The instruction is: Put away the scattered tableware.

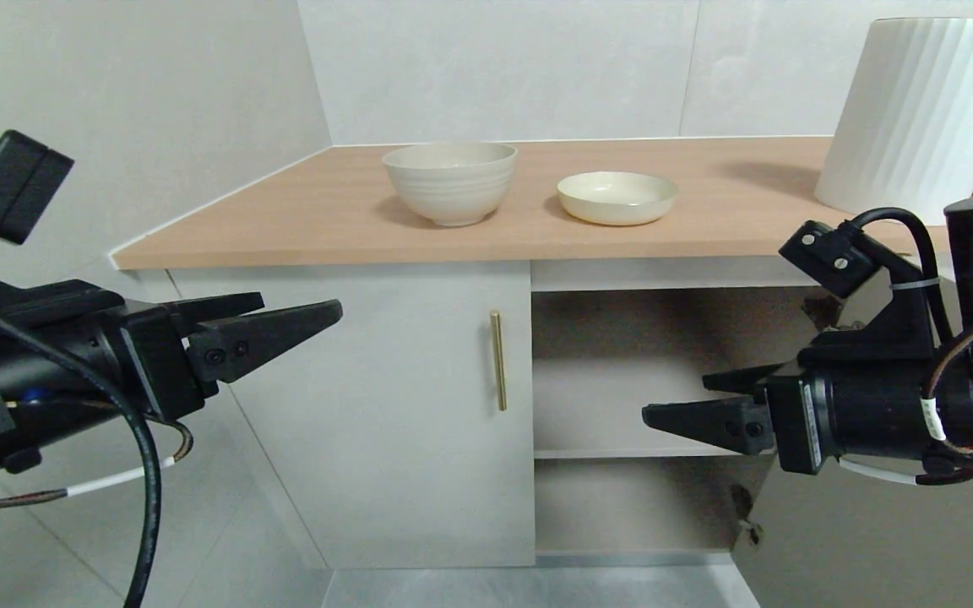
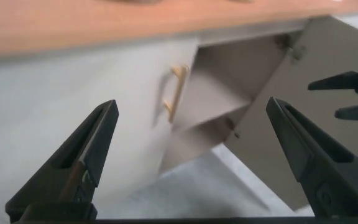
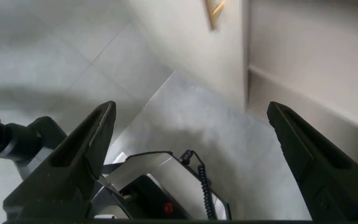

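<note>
- Left claw (image 1: pixel 301 306): nearest item on the robot's left, level with the cabinet front and below the bench top. Fingers spread wide, holding nothing.
- Right claw (image 1: pixel 676 397): nearest item on the robot's right, in front of the open compartment. Fingers spread wide, empty. Both claws point inward toward the cabinet, which reads as a ready pose with no pick yet made.
- Cabinet door (image 1: pixel 385 405): closed, pale, with a brass-coloured handle (image 1: pixel 497 359) upright near its right edge.
- Open compartment (image 1: pixel 622 371): just beside the closed door, with one shelf (image 1: pixel 622 453) across its middle and nothing visible on it. It probably stands open as the destination for the tableware.
- Bench (image 1: pixel 301 219): wood-toned top over the cabinet, carrying the task's things.
- Bowl (image 1: pixel 450 181): deep, cream, upright, on the bench above the closed door. It sits higher than and beyond the left claw, well apart from it, and is the likelier first pick for that arm.
- Shallow dish (image 1: pixel 617 197): cream, upright, near the bowl on its right and not touching it. It lies above the open compartment, higher than and beyond the right claw, well apart.
- Ribbed white cylinder (image 1: pixel 926 110): far right of the bench, well apart from the dish. It does not look like tableware.
</note>
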Tool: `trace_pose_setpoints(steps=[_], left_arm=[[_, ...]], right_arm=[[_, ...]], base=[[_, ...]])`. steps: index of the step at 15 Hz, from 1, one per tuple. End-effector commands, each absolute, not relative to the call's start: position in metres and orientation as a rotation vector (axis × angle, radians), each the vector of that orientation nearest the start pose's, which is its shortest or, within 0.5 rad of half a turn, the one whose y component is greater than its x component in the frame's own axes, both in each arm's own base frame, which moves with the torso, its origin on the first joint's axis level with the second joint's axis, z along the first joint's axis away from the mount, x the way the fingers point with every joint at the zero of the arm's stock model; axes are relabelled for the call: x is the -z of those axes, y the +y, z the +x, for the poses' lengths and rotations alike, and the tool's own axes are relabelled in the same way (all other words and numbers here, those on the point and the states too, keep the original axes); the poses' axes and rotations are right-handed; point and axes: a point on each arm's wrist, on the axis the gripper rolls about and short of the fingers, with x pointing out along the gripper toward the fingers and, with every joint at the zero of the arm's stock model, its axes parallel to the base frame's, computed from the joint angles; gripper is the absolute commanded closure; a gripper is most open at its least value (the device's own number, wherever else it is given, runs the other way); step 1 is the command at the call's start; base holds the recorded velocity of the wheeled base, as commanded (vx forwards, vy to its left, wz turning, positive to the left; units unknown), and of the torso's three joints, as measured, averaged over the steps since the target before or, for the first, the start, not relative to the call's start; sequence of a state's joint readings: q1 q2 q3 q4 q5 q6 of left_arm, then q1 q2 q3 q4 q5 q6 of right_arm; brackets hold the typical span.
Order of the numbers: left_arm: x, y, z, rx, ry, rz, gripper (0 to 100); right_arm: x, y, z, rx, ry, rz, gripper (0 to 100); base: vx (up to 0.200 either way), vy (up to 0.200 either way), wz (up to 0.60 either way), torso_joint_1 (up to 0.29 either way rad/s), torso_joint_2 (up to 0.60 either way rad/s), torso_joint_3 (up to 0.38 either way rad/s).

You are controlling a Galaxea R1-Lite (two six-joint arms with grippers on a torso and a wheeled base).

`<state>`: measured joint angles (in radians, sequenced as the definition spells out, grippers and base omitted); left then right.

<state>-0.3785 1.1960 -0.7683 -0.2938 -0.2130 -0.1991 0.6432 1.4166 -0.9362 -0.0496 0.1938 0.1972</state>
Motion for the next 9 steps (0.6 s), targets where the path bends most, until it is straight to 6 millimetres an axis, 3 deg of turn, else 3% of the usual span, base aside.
trace_pose_setpoints(steps=[1,2,9], left_arm=[[-0.262,-0.0718,0.1674,0.576,0.193,-0.182,0],[-0.2615,-0.0718,0.1674,0.579,0.195,-0.182,0],[-0.2627,-0.0715,0.1662,0.582,0.189,-0.186,0]], right_arm=[[-0.2387,0.1447,0.1854,-0.78,0.515,0.084,0],[-0.2347,0.1427,0.1832,-0.78,0.523,0.075,0],[-0.2313,0.1418,0.182,-0.794,0.432,0.087,0]], base=[[0.2,0.0,0.0,0.007,0.0,0.007],[0.2,0.0,0.0,-0.002,0.0,0.002],[0.0,0.0,0.0,0.0,0.0,0.0]])
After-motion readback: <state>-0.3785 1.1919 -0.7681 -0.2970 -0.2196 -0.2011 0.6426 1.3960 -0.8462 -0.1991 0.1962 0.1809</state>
